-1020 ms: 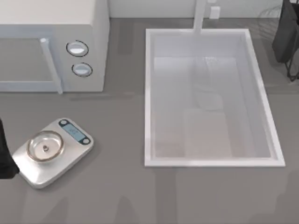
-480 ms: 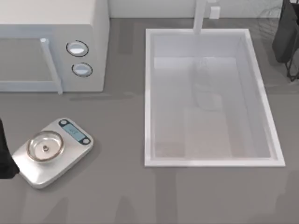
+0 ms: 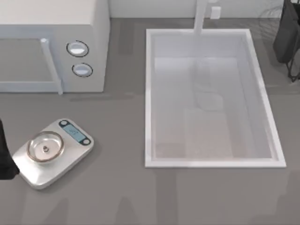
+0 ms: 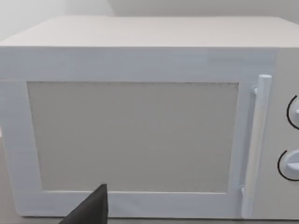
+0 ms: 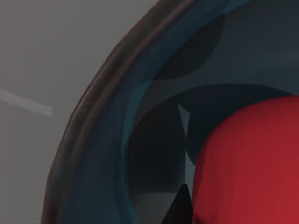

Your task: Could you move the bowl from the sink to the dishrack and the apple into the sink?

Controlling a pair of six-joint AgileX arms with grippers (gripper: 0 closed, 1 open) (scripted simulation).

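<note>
Grey worktop [image 3: 117, 197] with empty sink [image 3: 149, 93]: you see apple [image 5: 252, 163] against bowl [image 5: 107, 154] up close; whether either tool is clenched, you cannot tell.

Microwave [image 3: 51, 44]: table's back left. Scale [image 3: 51, 152]: in front of microwave, near left edge. Sink [image 3: 150, 98]: right of centre, faucet [image 3: 201, 16] behind it. Dishrack [image 3: 288, 37]: back right corner. Apple [image 5: 252, 163]: in bowl [image 5: 107, 140].
</note>
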